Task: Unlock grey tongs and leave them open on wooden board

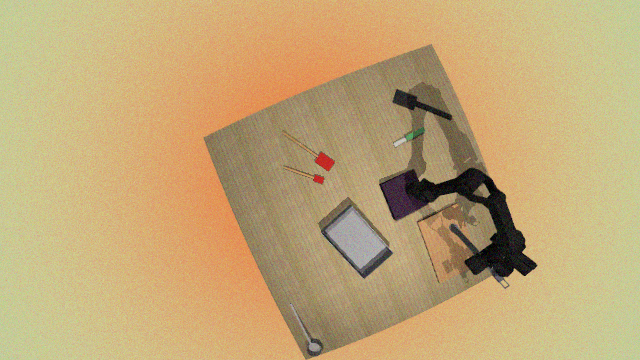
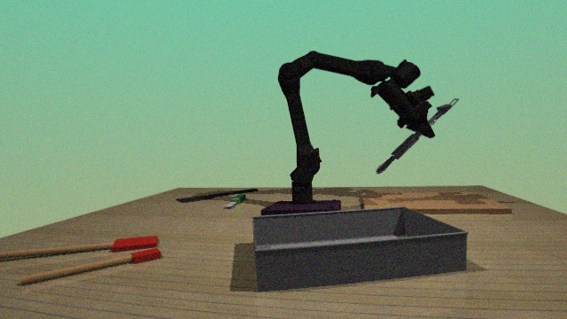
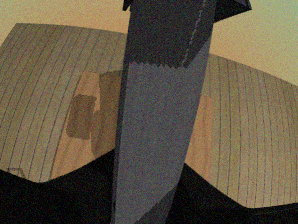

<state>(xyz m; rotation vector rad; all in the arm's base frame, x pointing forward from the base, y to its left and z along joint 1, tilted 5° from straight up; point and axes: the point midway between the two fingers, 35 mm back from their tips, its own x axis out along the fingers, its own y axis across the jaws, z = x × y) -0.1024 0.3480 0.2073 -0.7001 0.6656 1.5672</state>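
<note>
The grey tongs [image 1: 466, 239] [image 2: 407, 147] [image 3: 155, 110] are in the air, high above the wooden board [image 1: 433, 245] [image 2: 478, 206] [image 3: 74, 156]. My gripper [image 1: 492, 260] [image 2: 426, 128] is shut on them somewhat nearer the hinge end than the tips. In the exterior view they slant, with the rounded tips low on the left and the small loop at the hinge end high on the right. Their arms look close together; whether the lock is engaged cannot be told. The roasting tin [image 1: 378, 262] [image 2: 354, 261] stands on the table, away from the tongs.
The arm stands on a purple base [image 1: 397, 200] [image 2: 276, 208] beside the board. Two red-headed wooden tools [image 1: 325, 161] [image 2: 135, 244], a green-and-white item [image 1: 415, 134], a black spatula [image 1: 404, 99] and a ladle [image 1: 314, 346] lie on the table.
</note>
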